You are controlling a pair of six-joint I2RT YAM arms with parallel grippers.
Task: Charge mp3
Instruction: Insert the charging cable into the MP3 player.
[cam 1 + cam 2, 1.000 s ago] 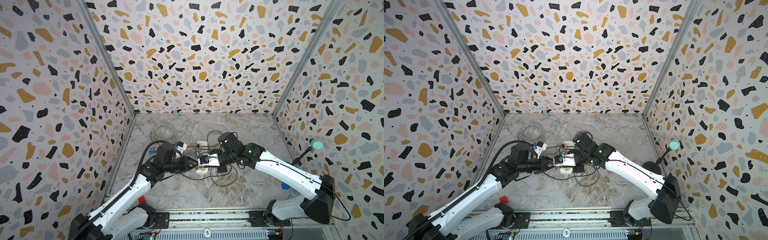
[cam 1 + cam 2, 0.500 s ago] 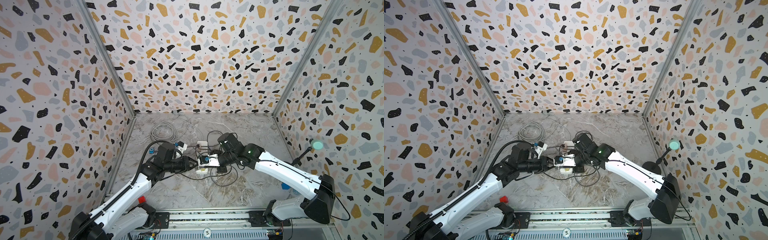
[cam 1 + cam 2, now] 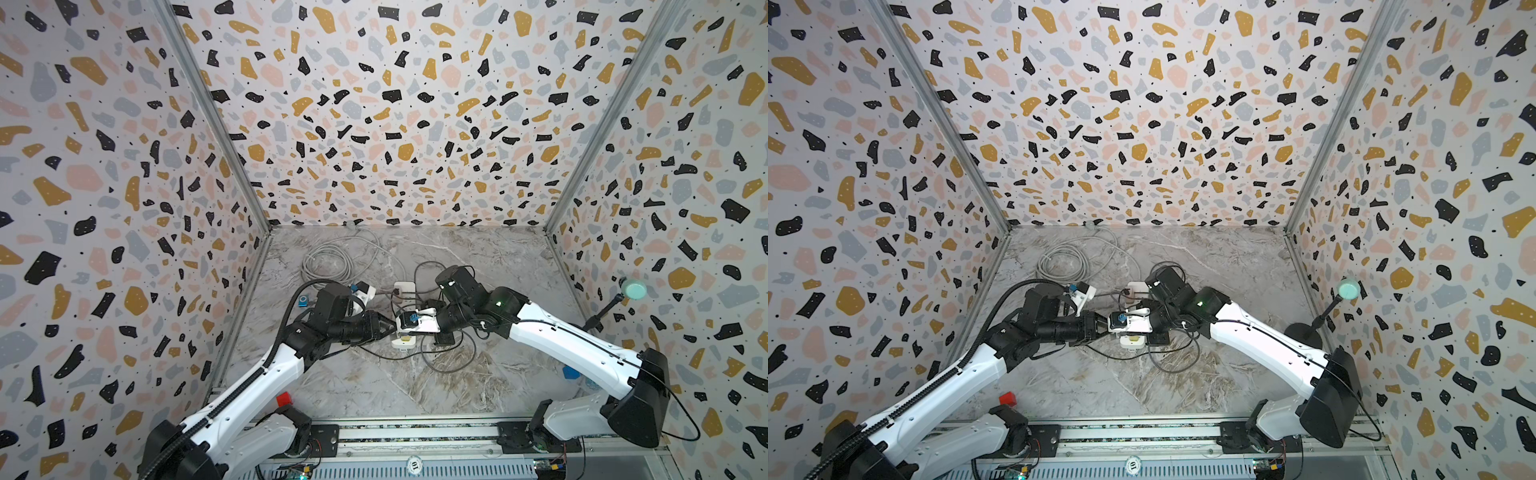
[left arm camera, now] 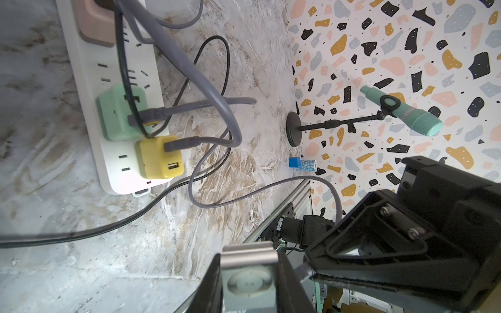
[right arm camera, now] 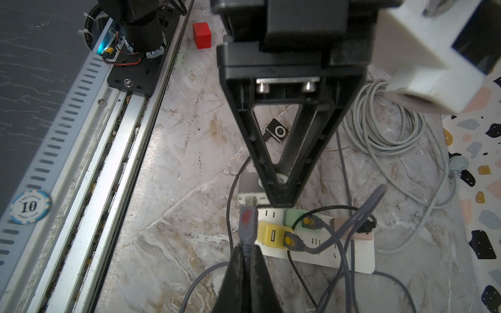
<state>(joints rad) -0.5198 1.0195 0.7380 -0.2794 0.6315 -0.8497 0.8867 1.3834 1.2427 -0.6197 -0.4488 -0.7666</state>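
The right wrist view shows us the plug (image 5: 248, 220) pinched by the right end effector (image 5: 245, 254), facing the mp3 (image 5: 248, 183) clamped in the level left end effector (image 5: 282, 189).

A: Where's the strip (image 3: 404, 287)?
B: Middle of the worktop (image 3: 374, 386), running front to back. Three chargers (image 4: 151, 162) in a row on it.
A: Behind it?
B: A coil (image 3: 328, 264), behind-left toward the back corner. The second mp3 (image 3: 304, 300) lies by the left wall.
A: Right?
B: The mic stand (image 3: 602, 311) by the right wall, the right cube (image 3: 571, 372) before it.
A: Front?
B: The left cube (image 3: 284, 399) front-left beside the rail (image 3: 415, 432); a chip (image 3: 413, 464) on the rail.
A: Arms?
B: Over the strip's front half the left end effector (image 3: 390, 327) and right end effector (image 5: 245, 257) meet tip to tip. The mp3 (image 4: 248, 281) sits in the left one, the plug (image 5: 248, 219) in the right one, just before the mp3. Touching? Can't tell.
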